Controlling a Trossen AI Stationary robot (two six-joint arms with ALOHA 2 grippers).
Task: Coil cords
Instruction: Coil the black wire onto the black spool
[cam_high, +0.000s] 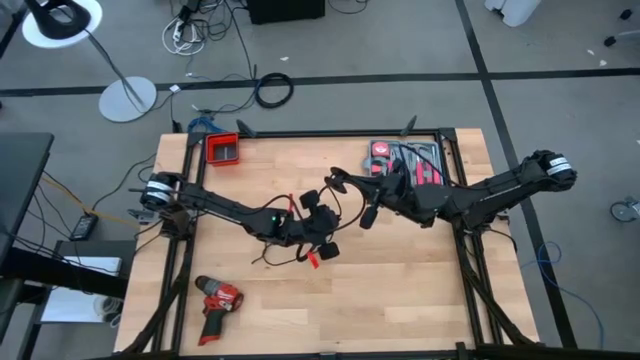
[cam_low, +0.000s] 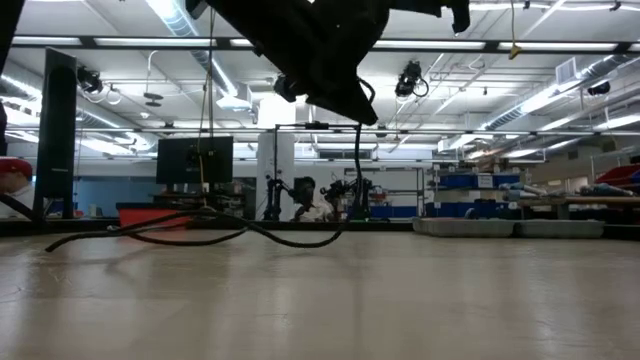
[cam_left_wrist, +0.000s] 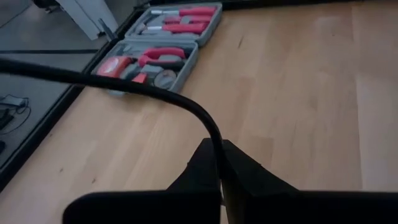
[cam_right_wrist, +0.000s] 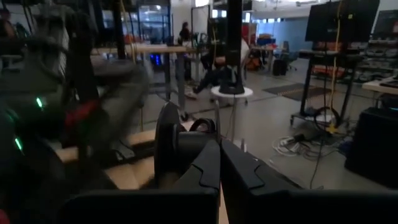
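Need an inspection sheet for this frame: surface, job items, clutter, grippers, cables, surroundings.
Surface: wooden table, black frame around it.
Job's things: thin black cord, partly lifted off the table, rest trailing on it in loose loops, not coiled.
Clutter: red drill near the front left; open tool case at the back right; red bin at the back left.
Grippers: left gripper shut on the cord over mid-table; right gripper shut, close by toward the back; black spool-like piece at its fingertips.
Cables: black cable ring on the floor behind the table; loose wires there too.
Surroundings: lamp stand on the floor; workshop benches beyond.
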